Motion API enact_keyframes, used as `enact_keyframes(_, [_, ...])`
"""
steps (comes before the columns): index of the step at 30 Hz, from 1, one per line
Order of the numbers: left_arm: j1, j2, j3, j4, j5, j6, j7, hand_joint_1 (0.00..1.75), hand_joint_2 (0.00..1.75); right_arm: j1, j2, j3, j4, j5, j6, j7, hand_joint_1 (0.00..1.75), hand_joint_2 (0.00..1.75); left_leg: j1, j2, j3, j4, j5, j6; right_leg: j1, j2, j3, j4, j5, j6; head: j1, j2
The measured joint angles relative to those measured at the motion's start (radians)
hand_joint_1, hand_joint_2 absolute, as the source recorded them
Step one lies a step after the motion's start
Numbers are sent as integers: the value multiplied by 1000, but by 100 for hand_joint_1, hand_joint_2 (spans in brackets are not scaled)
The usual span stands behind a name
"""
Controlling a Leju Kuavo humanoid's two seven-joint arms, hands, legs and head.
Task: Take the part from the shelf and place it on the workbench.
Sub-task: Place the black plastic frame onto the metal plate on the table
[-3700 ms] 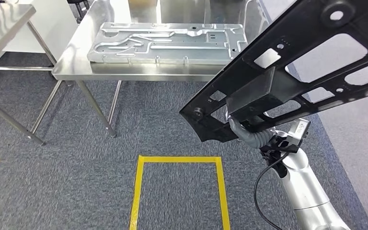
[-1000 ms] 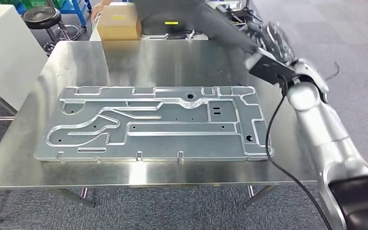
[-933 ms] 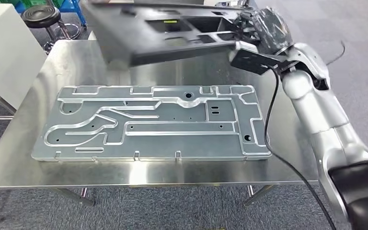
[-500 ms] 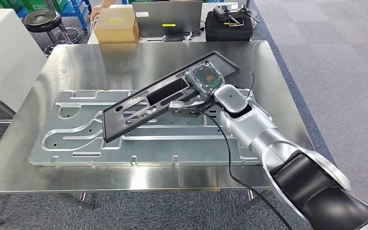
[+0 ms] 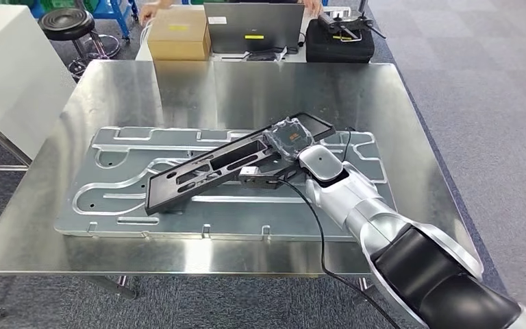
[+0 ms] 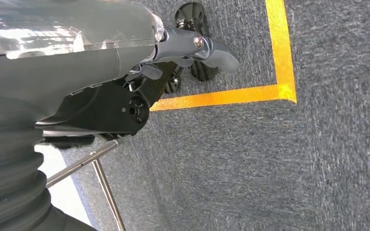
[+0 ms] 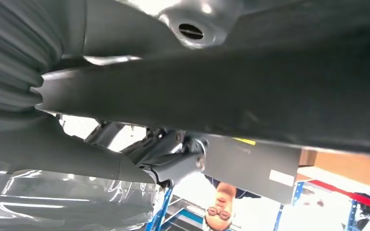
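Part (image 5: 226, 161), long black frame, being let go by my right robot hand (image 5: 289, 139) near its far end, lying slantwise on the grey metal plate (image 5: 116, 195) on the steel table (image 5: 198, 86). My left robot hand (image 6: 192, 48) hangs over carpet, fingers apart, holding nothing.

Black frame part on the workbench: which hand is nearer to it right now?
Right. The right hand is letting go of the black frame part over the metal plate; the left hand hangs above the carpet, away from it.
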Motion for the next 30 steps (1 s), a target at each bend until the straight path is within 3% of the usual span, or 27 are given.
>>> enact_keyframes(2, [-1, -1, -1, 0, 0, 1, 0, 0, 87, 0, 5, -4, 6, -2, 1, -4, 0, 0, -1, 1, 0, 0, -3, -9, 6, 0, 15, -33, 1, -6, 0, 0])
enact_keyframes(4, [-1, 0, -2, 0, 0, -2, -2, 0, 0, 0, 10, -7, 11, -2, 2, -7, 0, 0, 0, 3, 2, 0, -7, -18, 2, 1, 21, -42, 4, -12, 0, 0])
enact_keyframes(6, [-1, 2, -2, 0, 0, -11, -1, 0, 0, -1, 16, -9, 15, 0, 2, -9, 0, 0, 2, 5, -16, 50, -42, -29, -6, 0, 31, -54, 8, -20, 0, 0])
enact_keyframes(9, [0, 3, 0, 0, 0, -16, 7, 0, 0, -2, 28, -14, 21, 6, 6, -11, 0, 0, 14, 6, -100, 233, -126, -45, -8, -1, 37, -57, 6, -25, 0, 0])
enact_keyframes(10, [1, 3, 0, 0, 0, -16, 7, 0, 0, -1, 31, -15, 23, 7, 7, -11, 0, 0, 18, 6, -119, 268, -132, -50, -8, 0, 38, -57, 5, -24, 0, 0])
enact_keyframes(11, [2, 3, 1, 0, 0, -16, 8, 0, 0, -1, 33, -15, 25, 8, 8, -11, 0, 0, 22, 7, -122, 269, -119, -54, -10, 0, 38, -55, 3, -22, 0, 0])
enact_keyframes(12, [2, 4, 1, 0, 0, -16, 8, 0, 0, 0, 34, -16, 26, 8, 8, -11, 0, 0, 26, 7, -106, 231, -90, -58, -12, 1, 39, -53, 1, -19, 0, 0])
enact_keyframes(14, [2, 6, 1, 0, 0, -16, 8, 0, 0, -1, 36, -17, 27, 9, 8, -11, 0, 0, 31, 9, -43, 100, -26, -63, -15, 2, 40, -43, -6, -8, 0, 0])
enact_keyframes(16, [2, 6, 1, 0, 0, -16, 8, 0, 0, -3, 37, -19, 29, 9, 9, -11, 0, 0, 29, 8, -4, 19, -2, -54, -14, 4, 37, -35, -11, 5, 0, 0])
enact_keyframes(19, [2, 7, 1, 0, 0, -16, 9, 0, 0, -4, 37, -24, 32, 10, 9, -11, 0, 0, 26, 7, -1, 7, -2, -32, -14, 6, 35, -37, -8, 21, 0, 0])
enact_keyframes(21, [1, 7, 2, 0, 0, -17, 8, 0, 0, -6, 37, -28, 33, 10, 10, -11, 0, 0, 27, 8, 1, 0, 3, -17, -17, 4, 22, -4, -33, 29, 0, 0])
enact_keyframes(24, [1, 7, 2, 0, 0, -13, 14, 0, 0, -5, 37, -31, 35, 11, 12, -11, 0, 0, 22, 8, 2, -3, 6, -5, -19, 3, -59, 173, -120, 34, 0, 0])
enact_keyframes(25, [1, 7, 2, 0, 0, -8, 21, 0, 0, -4, 37, -31, 37, 12, 13, -12, 0, 0, 20, 8, 2, -3, 5, -3, -19, 3, -83, 223, -135, 33, 0, 0])
enact_keyframes(26, [2, 7, 4, 0, 0, -1, 29, 0, 0, -2, 37, -32, 38, 14, 14, -12, 0, 0, 18, 7, 2, -2, 6, -3, -18, 3, -92, 241, -131, 32, 0, 0])
enact_keyframes(27, [3, 7, 6, 0, 0, 6, 39, 0, 0, -1, 37, -33, 39, 16, 16, -14, 0, 0, 16, 6, 2, -1, 7, -2, -17, 3, -83, 220, -111, 28, 0, 0])
enact_keyframes(30, [6, 5, 18, 0, 0, 12, 60, 0, 0, -6, 38, -45, 41, 20, 21, -15, 0, 0, 10, 1, 0, 3, 8, -4, -7, 4, 6, 32, -23, 5, 0, 0])
